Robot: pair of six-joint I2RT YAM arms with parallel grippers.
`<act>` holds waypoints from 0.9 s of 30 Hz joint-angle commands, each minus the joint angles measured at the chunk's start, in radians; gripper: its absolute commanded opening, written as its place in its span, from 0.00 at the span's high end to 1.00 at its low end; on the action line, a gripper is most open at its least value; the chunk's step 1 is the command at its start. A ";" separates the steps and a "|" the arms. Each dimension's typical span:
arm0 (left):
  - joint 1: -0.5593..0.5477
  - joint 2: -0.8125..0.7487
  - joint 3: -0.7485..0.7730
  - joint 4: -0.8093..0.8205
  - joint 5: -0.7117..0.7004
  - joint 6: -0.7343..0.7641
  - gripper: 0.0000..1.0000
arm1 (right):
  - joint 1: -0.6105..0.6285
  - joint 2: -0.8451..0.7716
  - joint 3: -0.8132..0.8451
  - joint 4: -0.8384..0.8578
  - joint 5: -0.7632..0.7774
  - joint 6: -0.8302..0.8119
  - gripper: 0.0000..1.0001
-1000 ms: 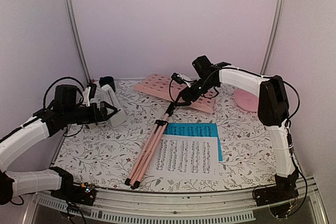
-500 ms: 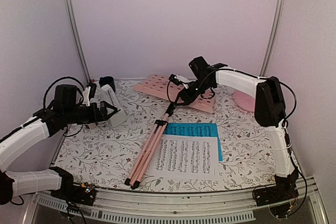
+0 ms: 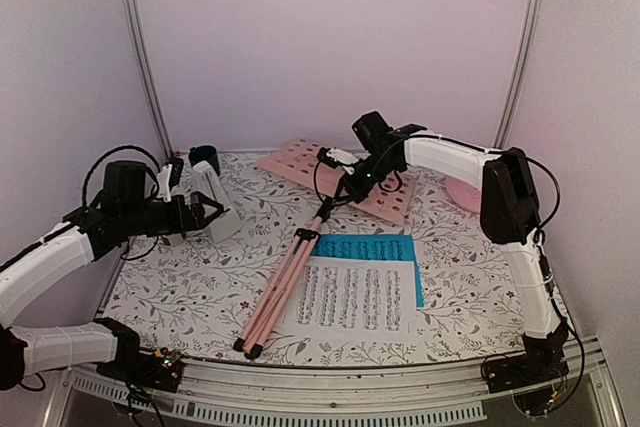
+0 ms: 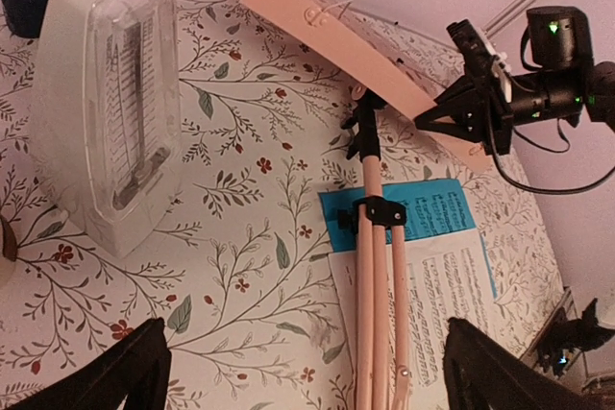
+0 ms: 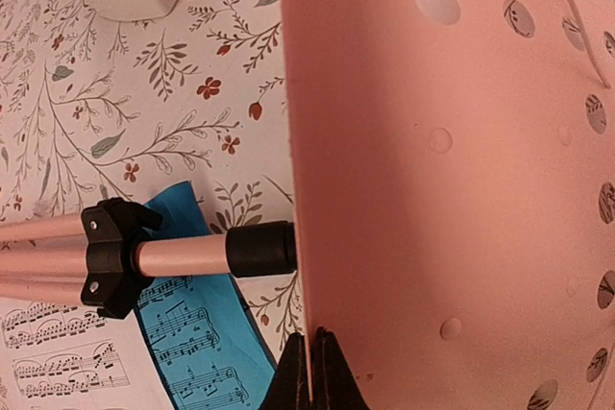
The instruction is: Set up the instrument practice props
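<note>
From above, the stand (image 3: pixel 285 282) lies on the tabletop (image 3: pixel 190 277), its folded legs pointing to the near edge and its perforated desk (image 3: pixel 305 162) at the far end; the right hand (image 3: pixel 347 185) is clamped on the desk's near edge; the blue sheet (image 3: pixel 372 246) lies flat just right of the legs, partly covered by the white sheet (image 3: pixel 355 299); the left hand (image 3: pixel 207 212) hovers at the left by the metronome (image 3: pixel 217 199), with a cup (image 3: pixel 205 157) behind it; a plate (image 3: pixel 463 191) sits at the far right.

From the left wrist, the two fingers (image 4: pixel 115 381) are spread wide with nothing between them; the metronome stands ahead of them, apart from both; the desk looks tilted off the tabletop, with the right hand pinching its edge.

From the right wrist, the desk fills the right half; the dark fingertips (image 5: pixel 300 379) meet on its lower edge; the stand's tube runs left to a black collar (image 5: pixel 113 256), above both sheets; the metronome's base shows at the top.
</note>
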 commanded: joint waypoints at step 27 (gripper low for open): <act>-0.007 -0.229 0.039 -0.036 -0.023 0.078 0.01 | 0.289 -0.515 0.024 0.387 0.644 -0.200 1.00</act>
